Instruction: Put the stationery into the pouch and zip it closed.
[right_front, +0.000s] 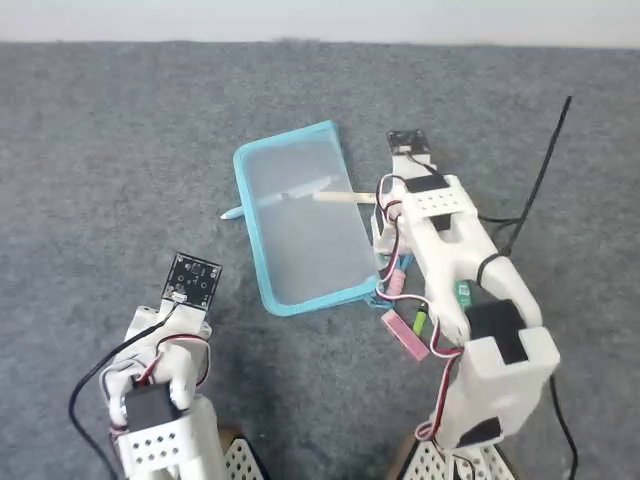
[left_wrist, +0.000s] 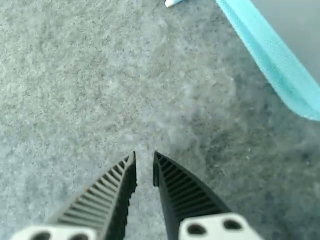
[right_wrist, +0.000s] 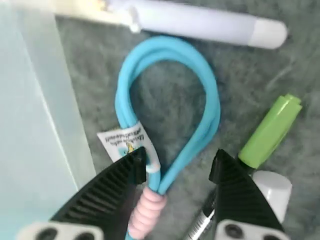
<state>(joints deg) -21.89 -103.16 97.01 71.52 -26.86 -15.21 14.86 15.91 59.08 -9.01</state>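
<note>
The translucent pouch (right_front: 300, 215) with a teal border lies flat mid-table, a pen (right_front: 232, 213) poking out of its left edge and a cream stick (right_front: 345, 197) reaching in from its right edge. My right gripper (right_wrist: 177, 167) is open, low over a blue cord loop (right_wrist: 170, 100) with a white tag and a pink beaded end (right_wrist: 145, 212); the cord's lower end sits between the fingers. A white pen (right_wrist: 200, 22) and a green marker (right_wrist: 270, 130) lie beside it. My left gripper (left_wrist: 144, 165) is slightly open over bare carpet, short of the pouch edge (left_wrist: 270, 55).
A pink eraser-like block (right_front: 405, 335) and the green marker (right_front: 420, 322) lie just left of the right arm (right_front: 470, 290). The left arm (right_front: 165, 380) sits at the lower left. Grey carpet covers the table; a black cable (right_front: 545, 170) runs at the right.
</note>
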